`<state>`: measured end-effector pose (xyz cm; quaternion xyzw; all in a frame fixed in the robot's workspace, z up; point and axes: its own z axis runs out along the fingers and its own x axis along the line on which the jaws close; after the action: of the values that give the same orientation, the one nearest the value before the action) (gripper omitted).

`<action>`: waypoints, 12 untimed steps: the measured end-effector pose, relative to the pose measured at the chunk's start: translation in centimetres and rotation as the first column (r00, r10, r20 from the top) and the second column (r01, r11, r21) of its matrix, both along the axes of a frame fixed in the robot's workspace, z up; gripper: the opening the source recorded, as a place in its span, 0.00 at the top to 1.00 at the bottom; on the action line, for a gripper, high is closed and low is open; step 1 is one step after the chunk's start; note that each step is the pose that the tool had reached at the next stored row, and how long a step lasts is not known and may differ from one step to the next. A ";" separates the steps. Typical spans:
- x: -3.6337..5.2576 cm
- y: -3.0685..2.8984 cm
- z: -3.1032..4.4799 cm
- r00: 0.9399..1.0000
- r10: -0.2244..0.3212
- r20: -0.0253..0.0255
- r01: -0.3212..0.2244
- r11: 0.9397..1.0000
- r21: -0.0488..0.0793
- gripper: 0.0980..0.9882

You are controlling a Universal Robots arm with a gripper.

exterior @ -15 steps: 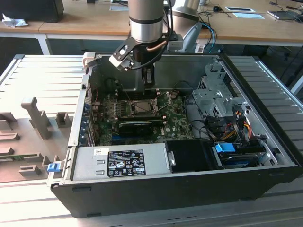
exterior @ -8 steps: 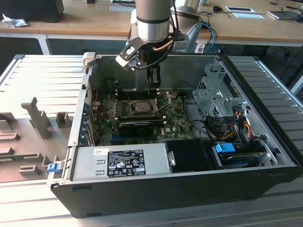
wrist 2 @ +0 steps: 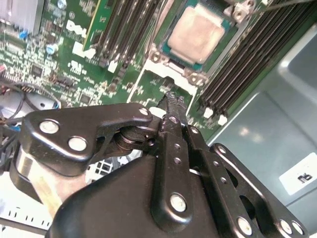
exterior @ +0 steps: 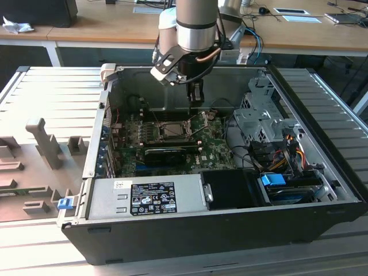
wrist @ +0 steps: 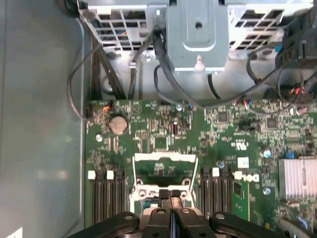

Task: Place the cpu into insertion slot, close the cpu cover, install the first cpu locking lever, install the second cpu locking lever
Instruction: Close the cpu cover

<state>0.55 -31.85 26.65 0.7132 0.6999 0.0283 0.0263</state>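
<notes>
**Gripper (wrist 2: 172, 99) clenched, cpu (wrist 2: 196, 33) sitting in the slot (wrist 2: 194, 75)**

Gripper fingers fill the front of both wrist views and they're pressed tight together (wrist: 171, 194). I can't spot anything pinched between them. In the second wrist view the fingertips hang over the green board (wrist 2: 74, 64), just beside the slot's metal rim, on a white-outlined patch. The cpu lies flat in the slot with its pale silvery face up, and long black memory slots (wrist 2: 247, 64) run along both sides. The cover is raised, not down over it, in these shots. The first wrist view shows a coin cell (wrist: 118, 125) further out on the board.

In the exterior view the arm reaches down into the open case (exterior: 322, 98), and the gripper (exterior: 196, 95) hovers just above the slot (exterior: 172, 130), toward the exterior view's right of it. The power supply (exterior: 149, 198) sits at the near edge.
</notes>
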 end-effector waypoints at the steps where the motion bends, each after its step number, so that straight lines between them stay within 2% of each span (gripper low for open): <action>1: 0.24 0.00 0.00 1.000 0.000 0.000 0.000 1.000 0.000 0.99; 12: 3.18 -0.01 -0.13 1.000 -0.003 -0.002 0.003 1.000 -0.001 0.99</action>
<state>3.73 -31.86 26.51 0.7143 0.6989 0.0275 0.0259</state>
